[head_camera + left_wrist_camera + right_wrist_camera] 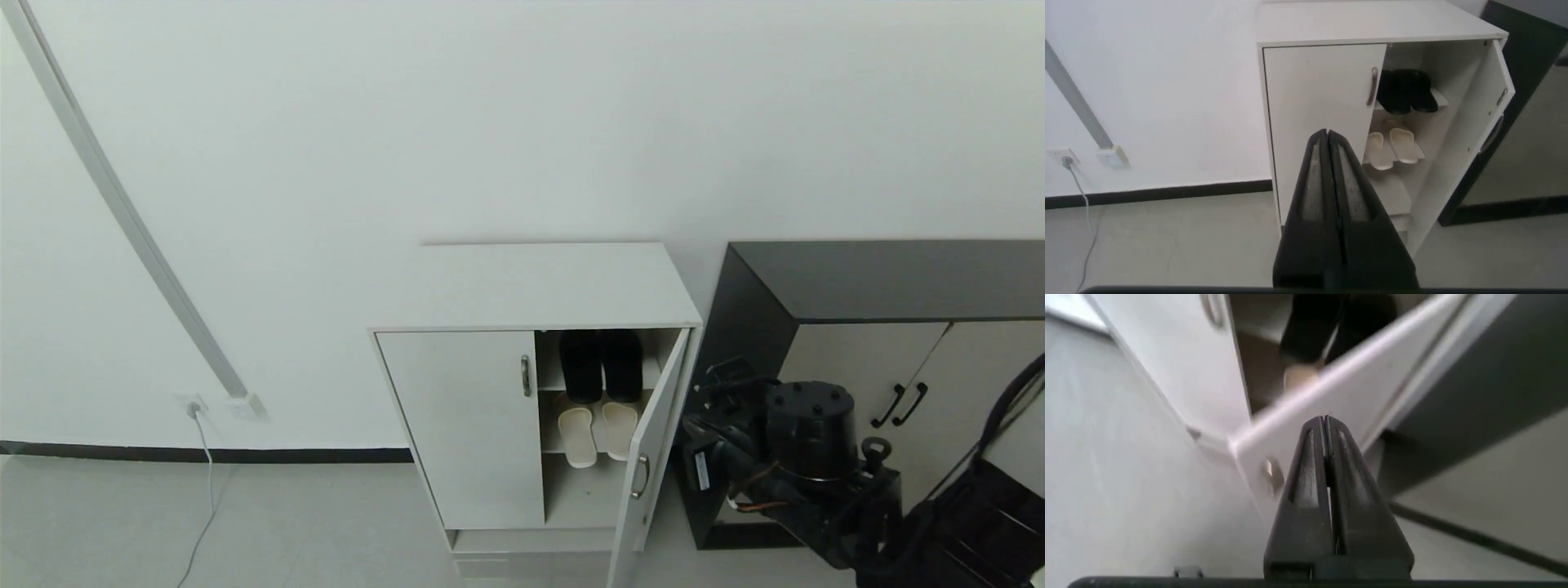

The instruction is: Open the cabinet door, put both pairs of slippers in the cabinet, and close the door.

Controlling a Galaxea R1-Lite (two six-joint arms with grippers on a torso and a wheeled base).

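A plain home-like room, shown by white shoe cabinet (531,286), dark sideboard (882,278), wall socket (196,404) and grey floor (310,523).

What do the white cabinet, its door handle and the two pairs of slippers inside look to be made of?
Cabinet: probably laminated board, matte white, with flat square-edged panels.
Handle: likely brushed metal, grey with a dull sheen.
Black slippers: matte, perhaps fabric or foam; too dark to tell.
Cream slippers: smooth and even, likely moulded foam or rubber.

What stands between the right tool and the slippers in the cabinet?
The open right door, seen in the right wrist view: its panel crosses ahead of the right tool, with the black slippers and a white slipper behind it.
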